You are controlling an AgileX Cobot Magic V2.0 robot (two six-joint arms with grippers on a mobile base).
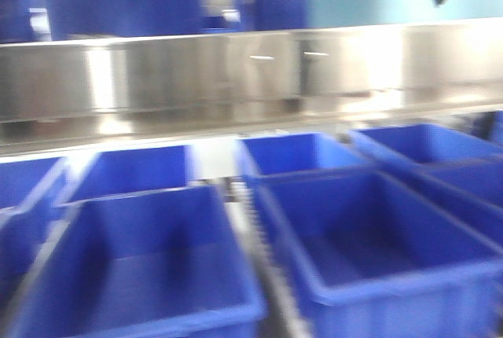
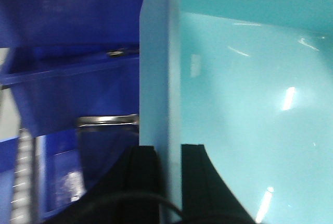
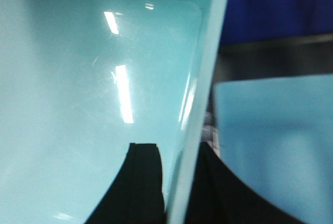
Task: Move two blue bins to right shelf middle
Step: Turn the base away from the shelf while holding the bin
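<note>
Left hand pinches a teal bin by its wall, one finger on either side; right hand clamps a teal wall likewise. Blue bins stand in near rows, blurred, below a steel rail.

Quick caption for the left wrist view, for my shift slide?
Left claw grips the wall of a pale turquoise plastic bin, dark blue plastic bins alongside.

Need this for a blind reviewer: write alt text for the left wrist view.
The left gripper clamps the wall of a teal bin between its two black fingers. The bin's glossy inside fills the right half; dark blue bins and a metal strip sit blurred on the left.
</note>
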